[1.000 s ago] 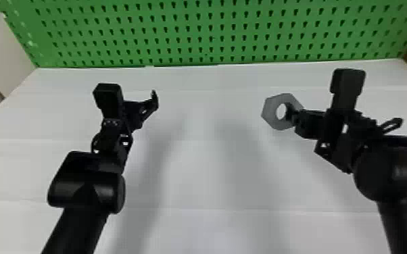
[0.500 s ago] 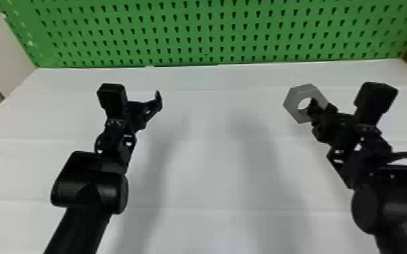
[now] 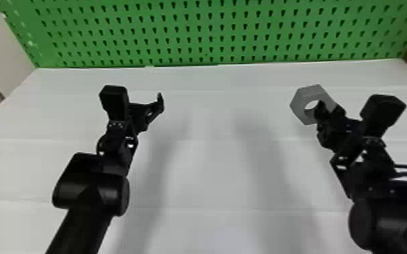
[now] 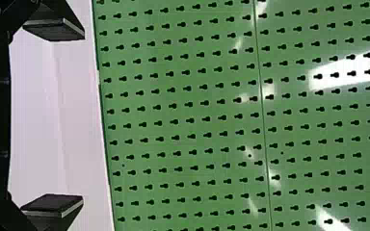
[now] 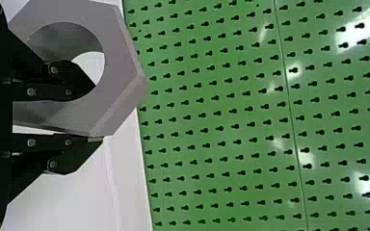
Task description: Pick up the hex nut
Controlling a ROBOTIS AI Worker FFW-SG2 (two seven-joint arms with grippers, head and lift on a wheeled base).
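Hex nut (image 3: 300, 101) — flat-faced, grey, round-holed

Bright, diffuse illumination of the white table (image 3: 213, 189), viewed from where I stand. Two broad, soft-edged shadows lie between the left arm (image 3: 91, 189) and the right arm (image 3: 392, 223); the exact direction of the light cannot be told. Muted highlights mark the arms' rounded black housings. On the green pegboard (image 3: 213, 31), small glints dot the left margin in the head view. Both wrist views record elongated white glare patches on the board, with smaller reflections along its seam. The hex nut's (image 3: 302, 101) inner wall is partly shaded.
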